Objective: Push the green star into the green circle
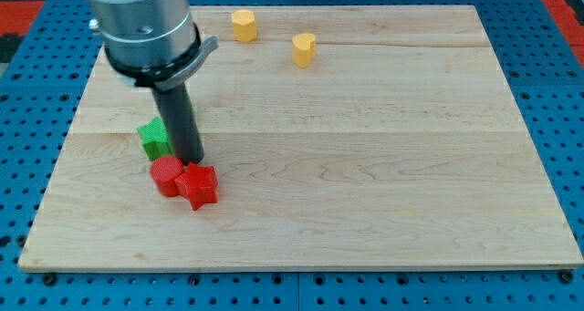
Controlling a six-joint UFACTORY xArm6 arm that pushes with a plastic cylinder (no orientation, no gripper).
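My tip [194,160] stood on the pale wooden table [365,165], just beside a green block [153,138] on its view-left side, half hidden by the rod, but plainly the star. A second green block showed as a sliver behind the rod. The rod carries no fingers, so nothing was held. A red round block [166,176] and a red star block [198,184] lay just below the tip; a yellow hexagonal block [243,25] and a yellow heart-like block [304,48] sat well apart, near the view's top.

Lab bench — blue pegboard [36,92]
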